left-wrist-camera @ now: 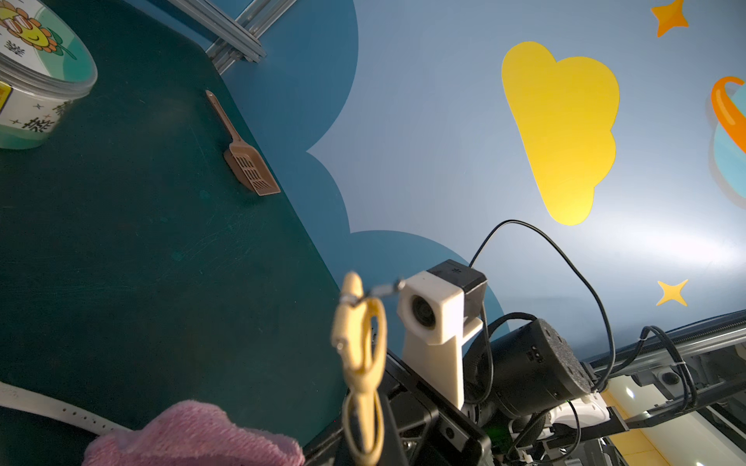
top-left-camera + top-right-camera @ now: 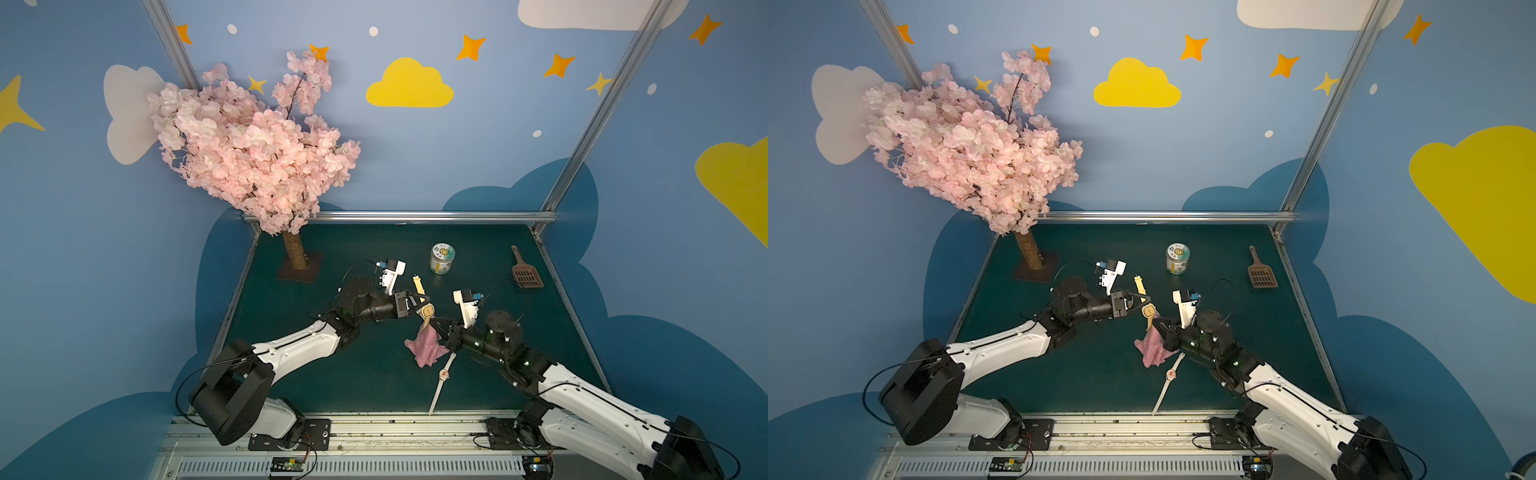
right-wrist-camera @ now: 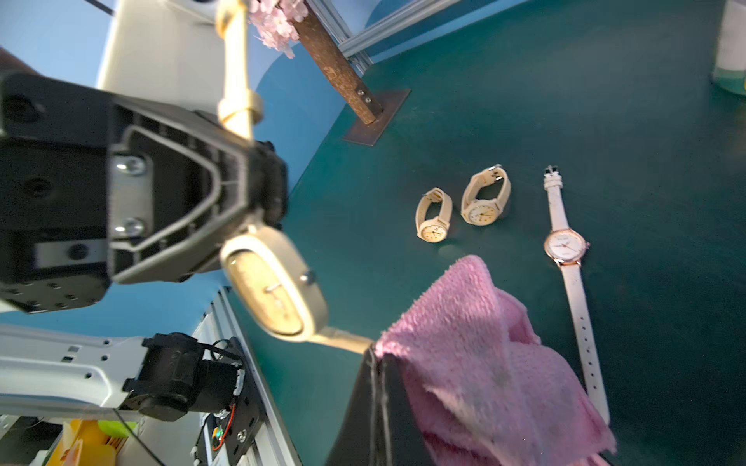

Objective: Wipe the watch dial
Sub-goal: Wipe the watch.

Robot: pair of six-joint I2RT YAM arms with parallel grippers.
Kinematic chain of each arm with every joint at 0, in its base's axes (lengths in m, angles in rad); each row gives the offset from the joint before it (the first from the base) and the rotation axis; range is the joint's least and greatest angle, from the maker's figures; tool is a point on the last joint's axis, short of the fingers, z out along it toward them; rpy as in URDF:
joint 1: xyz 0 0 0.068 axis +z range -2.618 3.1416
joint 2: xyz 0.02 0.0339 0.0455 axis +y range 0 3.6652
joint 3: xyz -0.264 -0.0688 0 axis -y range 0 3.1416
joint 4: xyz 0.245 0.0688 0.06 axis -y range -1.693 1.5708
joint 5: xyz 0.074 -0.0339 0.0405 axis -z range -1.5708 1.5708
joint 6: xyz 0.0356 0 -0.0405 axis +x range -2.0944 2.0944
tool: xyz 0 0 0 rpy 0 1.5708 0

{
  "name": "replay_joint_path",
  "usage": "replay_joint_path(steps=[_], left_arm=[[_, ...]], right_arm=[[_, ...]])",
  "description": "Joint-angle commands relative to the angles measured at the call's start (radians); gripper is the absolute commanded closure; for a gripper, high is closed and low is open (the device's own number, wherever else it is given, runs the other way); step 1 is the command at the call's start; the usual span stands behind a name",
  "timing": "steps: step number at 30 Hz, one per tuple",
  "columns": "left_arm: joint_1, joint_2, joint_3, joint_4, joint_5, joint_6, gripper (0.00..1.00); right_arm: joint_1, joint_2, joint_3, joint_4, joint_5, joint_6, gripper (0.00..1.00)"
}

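We've got the left hand [image 2: 420, 302] clamped on the tan watch [image 2: 428, 310] by its strap, held up over the middle of the bench [image 2: 374, 374]. The pink cloth [image 2: 426, 349] hangs just at 6 o'clock of the dial [image 3: 268, 294], and the right hand [image 2: 437, 323] at 5 o'clock is pinched tight on it.

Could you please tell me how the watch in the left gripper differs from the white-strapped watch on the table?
The tan watch hangs lifted in the shut left gripper; the white-strapped watch lies flat on the table, strap stretched straight. The tan watch's dial is a rounded rectangle in a cream case; the white-strapped watch's is round, rose-gold rimmed. Both are analogue wristwatches with pale dials.
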Motion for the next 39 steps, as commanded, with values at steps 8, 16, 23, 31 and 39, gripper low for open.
replay_joint_path(steps=[8,16,23,31,39], left_arm=[[-0.002,-0.006,-0.002,0.041,0.013,-0.005,0.97],[-0.003,-0.012,-0.002,0.043,0.016,-0.007,0.97],[-0.002,-0.019,-0.010,0.043,0.013,-0.005,0.97],[-0.002,-0.016,-0.010,0.047,0.012,-0.007,0.97],[-0.002,-0.015,-0.012,0.047,0.014,-0.007,0.97]], right_arm=[[0.001,-0.014,0.039,0.085,-0.114,-0.023,1.00],[0.001,0.026,0.077,-0.006,-0.014,-0.043,1.00],[-0.004,0.010,0.094,-0.096,0.085,-0.043,1.00],[-0.003,0.024,0.106,-0.033,-0.078,-0.057,1.00],[0.003,-0.006,0.121,-0.033,-0.119,-0.077,1.00]])
